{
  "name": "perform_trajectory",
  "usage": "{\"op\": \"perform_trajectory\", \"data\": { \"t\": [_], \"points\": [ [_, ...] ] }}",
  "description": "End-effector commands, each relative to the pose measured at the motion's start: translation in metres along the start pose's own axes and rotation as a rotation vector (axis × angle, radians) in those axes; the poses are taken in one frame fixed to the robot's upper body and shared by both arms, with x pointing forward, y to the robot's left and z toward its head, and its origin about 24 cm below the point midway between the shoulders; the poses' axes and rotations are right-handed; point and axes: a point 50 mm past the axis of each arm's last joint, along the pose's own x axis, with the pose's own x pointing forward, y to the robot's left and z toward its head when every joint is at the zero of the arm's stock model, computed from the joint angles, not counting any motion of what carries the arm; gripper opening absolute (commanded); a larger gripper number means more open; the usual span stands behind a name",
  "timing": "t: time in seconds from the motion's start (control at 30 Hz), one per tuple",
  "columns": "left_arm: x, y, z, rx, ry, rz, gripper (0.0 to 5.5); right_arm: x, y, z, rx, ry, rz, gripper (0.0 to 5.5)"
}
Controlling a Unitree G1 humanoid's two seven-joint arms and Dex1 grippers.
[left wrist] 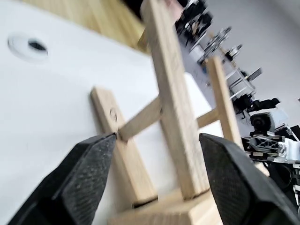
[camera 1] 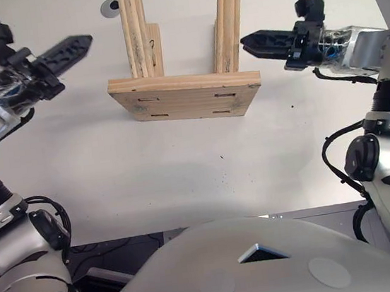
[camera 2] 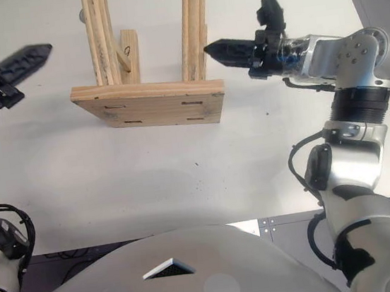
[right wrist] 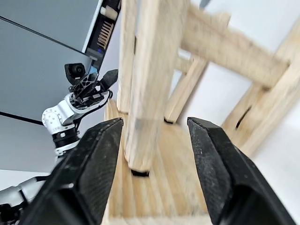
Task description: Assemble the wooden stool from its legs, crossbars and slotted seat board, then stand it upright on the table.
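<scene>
The left gripper (camera 1: 76,48) and right gripper (camera 1: 253,41), both spread and empty, flank the sideways stool (camera 1: 186,84). Levering the right leg (camera 1: 229,20) may pop it from the seat board (camera 1: 183,103); joint tightness isn't visible.

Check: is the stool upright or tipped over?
Tipped on its side: the seat board stands on edge on the table, with the legs lying along it.

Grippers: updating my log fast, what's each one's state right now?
Left gripper: open, holding nothing.
Right gripper: open, empty, near a stool leg.
</scene>
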Motion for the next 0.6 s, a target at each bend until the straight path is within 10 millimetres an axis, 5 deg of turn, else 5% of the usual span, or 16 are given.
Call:
{"op": "perform_trajectory", "data": {
  "t": [0.03,0.17,0.37,0.6],
  "points": [
    [-0.023,0.002,-0.02,0.295,0.085,-0.041,3.21,-0.03,0.005,-0.008,-0.513,0.053,-0.096,2.52],
    [-0.036,0.017,-0.045,0.423,0.284,-0.023,3.67,-0.042,-0.009,-0.048,-0.681,0.317,-0.11,2.75],
    [-0.021,0.024,-0.07,0.501,0.406,-0.127,4.11,-0.039,-0.017,-0.054,-0.657,0.327,-0.056,3.2],
    [0.015,0.035,-0.081,0.578,0.382,-0.167,4.11,-0.003,-0.018,-0.056,-0.665,0.306,0.019,3.2]
  ]
}}
